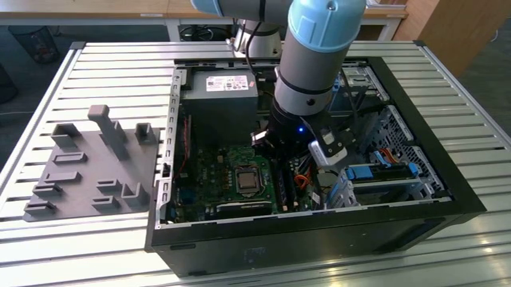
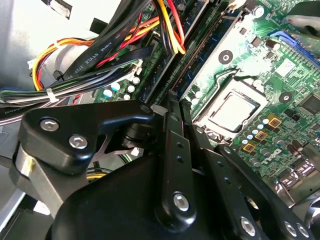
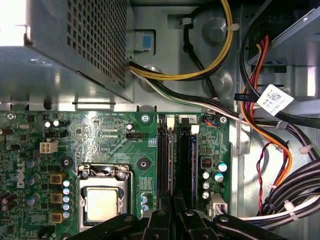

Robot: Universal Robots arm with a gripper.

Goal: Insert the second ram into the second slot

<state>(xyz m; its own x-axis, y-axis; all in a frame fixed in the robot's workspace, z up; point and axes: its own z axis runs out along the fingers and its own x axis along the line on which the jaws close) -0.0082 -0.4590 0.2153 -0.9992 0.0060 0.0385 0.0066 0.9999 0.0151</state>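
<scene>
The gripper (image 3: 170, 210), its fingers drawn close together over the memory slots (image 3: 175, 155) beside the processor socket (image 3: 102, 202), is lowered into the open computer case (image 1: 447, 179), apparently to press the second ram (image 3: 184, 160) home.

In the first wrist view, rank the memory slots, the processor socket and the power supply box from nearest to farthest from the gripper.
Measured from the gripper:
1. Memory slots: directly ahead of the fingertips, which meet their near end.
2. Processor socket: off to one side, on the green board.
3. Power supply box: beyond the board's far edge, with its perforated grille.
</scene>
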